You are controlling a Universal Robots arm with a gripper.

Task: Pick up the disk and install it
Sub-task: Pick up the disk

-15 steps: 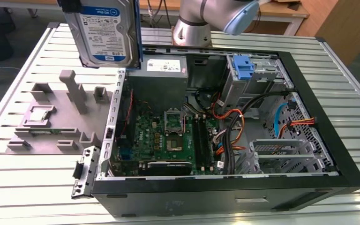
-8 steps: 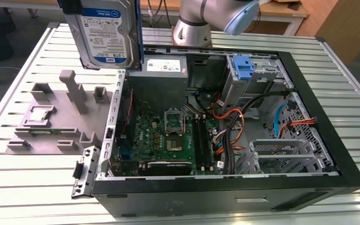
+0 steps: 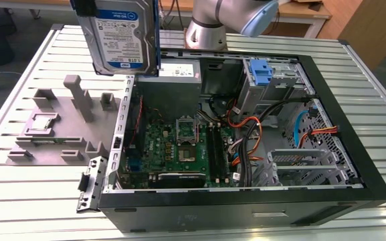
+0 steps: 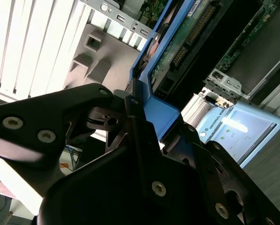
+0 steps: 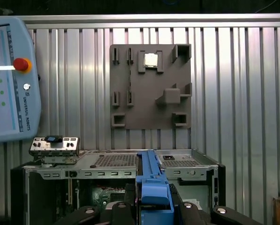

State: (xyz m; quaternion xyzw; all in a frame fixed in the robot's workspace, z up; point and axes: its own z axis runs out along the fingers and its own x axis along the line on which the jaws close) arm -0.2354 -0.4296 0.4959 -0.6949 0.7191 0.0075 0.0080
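Above the far corner of the open computer case (image 3: 354, 150), on the exterior view's left, we hold the disk (image 3: 118, 35) clear of the counter (image 3: 38, 201), fingers (image 5: 177, 208) clamped on its blue carrier (image 5: 151, 180). Pickup looks done; installing calls for lowering it square into the case.

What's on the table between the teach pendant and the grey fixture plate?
Nothing: in the first wrist view, bare slatted table separates the teach pendant from the grey fixture plate.

Open computer case (image 3: 247, 211) beside grey fixture plate (image 3: 66, 133) on slatted metal table (image 3: 32, 201)
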